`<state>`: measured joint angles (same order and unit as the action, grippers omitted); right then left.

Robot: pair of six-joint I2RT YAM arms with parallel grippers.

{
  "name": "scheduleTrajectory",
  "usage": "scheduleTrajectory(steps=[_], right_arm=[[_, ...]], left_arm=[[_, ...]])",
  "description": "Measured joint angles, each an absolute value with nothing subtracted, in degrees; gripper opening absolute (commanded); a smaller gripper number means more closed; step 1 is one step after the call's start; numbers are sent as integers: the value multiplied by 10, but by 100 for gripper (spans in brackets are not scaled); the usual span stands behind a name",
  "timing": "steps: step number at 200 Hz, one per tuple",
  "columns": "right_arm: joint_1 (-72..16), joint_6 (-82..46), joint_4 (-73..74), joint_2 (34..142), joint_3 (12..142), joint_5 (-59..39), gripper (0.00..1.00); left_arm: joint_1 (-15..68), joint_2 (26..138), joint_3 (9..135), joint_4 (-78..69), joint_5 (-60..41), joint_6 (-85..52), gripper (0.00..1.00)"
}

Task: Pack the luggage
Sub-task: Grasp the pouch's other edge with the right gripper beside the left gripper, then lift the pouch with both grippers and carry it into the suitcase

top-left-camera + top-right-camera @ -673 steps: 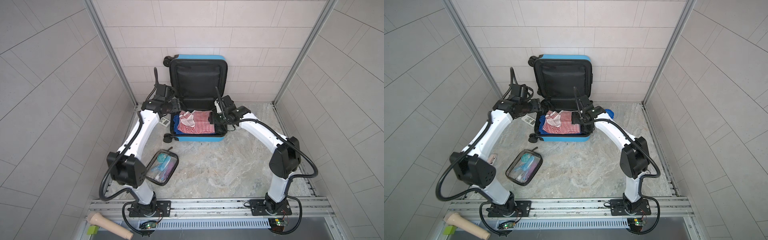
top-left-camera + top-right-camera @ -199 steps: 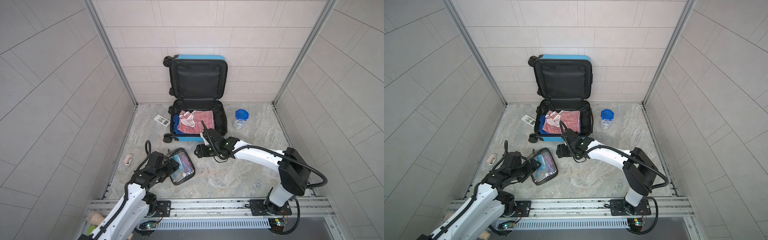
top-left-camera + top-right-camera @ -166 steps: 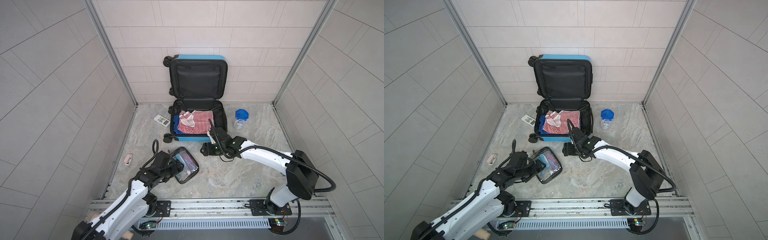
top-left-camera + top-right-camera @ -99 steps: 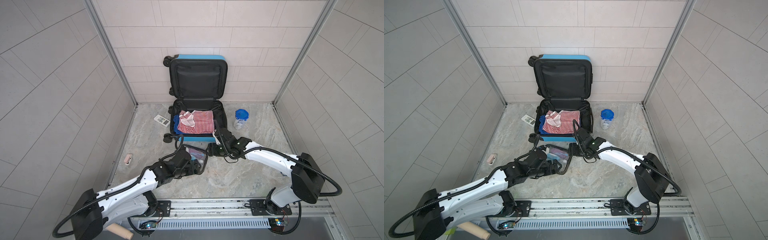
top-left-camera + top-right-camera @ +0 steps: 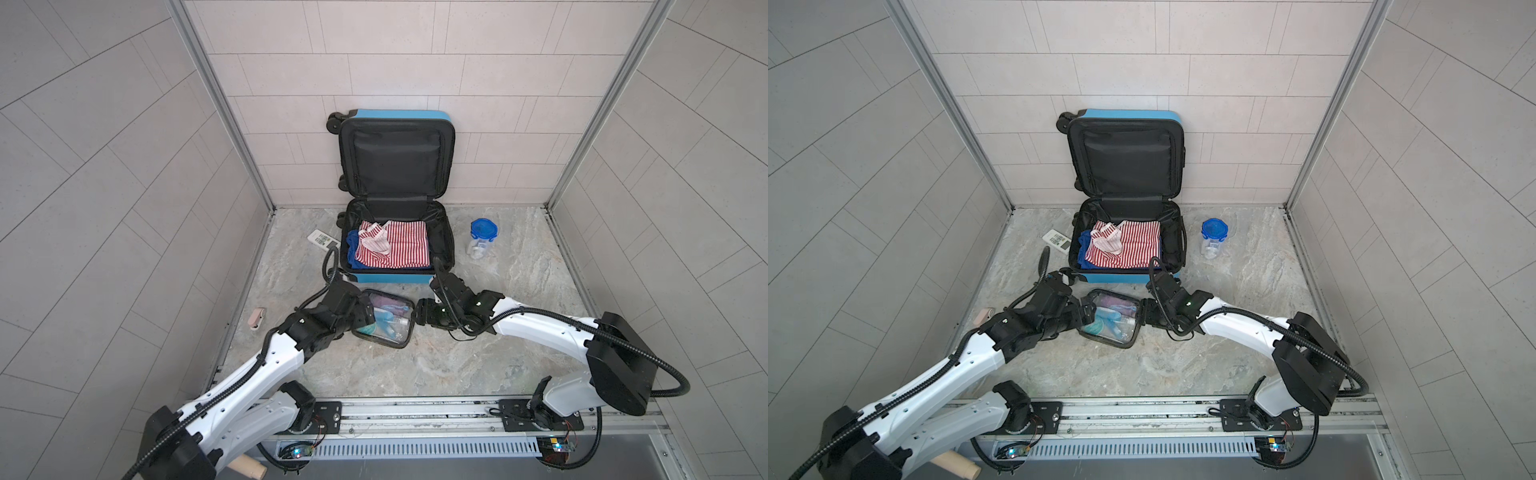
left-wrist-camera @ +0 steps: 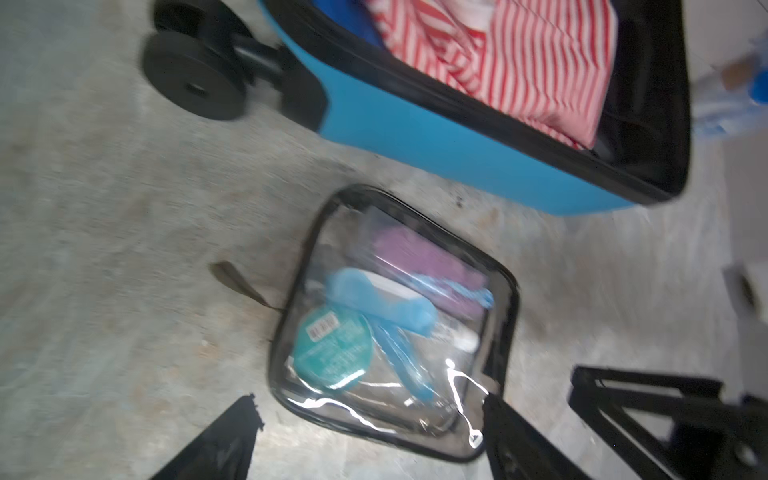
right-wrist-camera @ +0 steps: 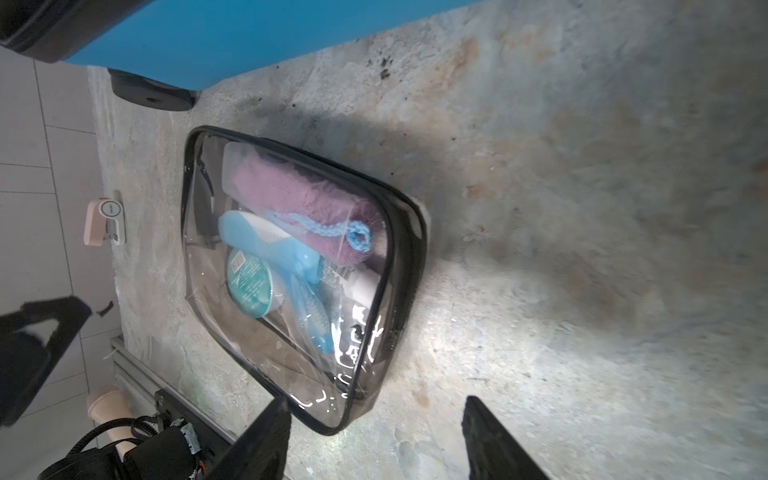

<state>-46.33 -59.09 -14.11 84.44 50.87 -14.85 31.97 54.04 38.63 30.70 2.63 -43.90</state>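
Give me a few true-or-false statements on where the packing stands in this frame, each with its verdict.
1. The luggage lies open, its lid standing against the back wall. True.
2. The luggage is empty. False: a red-and-white striped garment lies in it.
3. The clear toiletry pouch is packed in the luggage. False: it lies on the floor in front of it.
4. The left gripper and right gripper are at opposite sides of the pouch, both open. True.
5. A blue-lidded container stands on the floor, right of the luggage in both top views. True.
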Motion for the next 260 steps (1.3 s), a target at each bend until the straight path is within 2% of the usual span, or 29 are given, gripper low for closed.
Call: scheduleTrajectory(steps=[26, 59, 80, 92, 100, 109, 126, 148, 176, 207, 236, 260], right_arm=[[-477, -605, -116, 876, 510, -149, 69], [-484, -617, -91, 916, 513, -154, 68], [-486, -623, -75, 941, 520, -158, 66], [-488, -626, -68, 951, 524, -161, 63], [-490, -628, -66, 955, 525, -163, 59], [-491, -632, -63, 958, 526, -163, 51], [-492, -629, -62, 958, 527, -163, 35], [-491, -636, -69, 958, 527, -160, 16], [-491, -634, -86, 954, 527, -159, 0], [-493, -624, -134, 915, 527, -162, 0], [-495, -603, -205, 858, 550, -162, 0], [-488, -582, -264, 821, 600, -149, 0]], left_arm=[[266, 586, 383, 284, -10, -399, 90], [257, 673, 383, 251, -38, -359, 89], [254, 724, 383, 245, -51, -337, 83], [253, 750, 383, 239, -60, -328, 76], [252, 764, 383, 233, -69, -321, 67], [251, 775, 383, 226, -80, -314, 56], [251, 782, 383, 210, -95, -311, 40], [251, 773, 383, 212, -104, -305, 29], [263, 722, 378, 229, -111, -315, 14], [299, 649, 373, 266, -114, -339, 5], [330, 606, 404, 321, -105, -354, 0], [335, 596, 476, 371, -93, -362, 0]])
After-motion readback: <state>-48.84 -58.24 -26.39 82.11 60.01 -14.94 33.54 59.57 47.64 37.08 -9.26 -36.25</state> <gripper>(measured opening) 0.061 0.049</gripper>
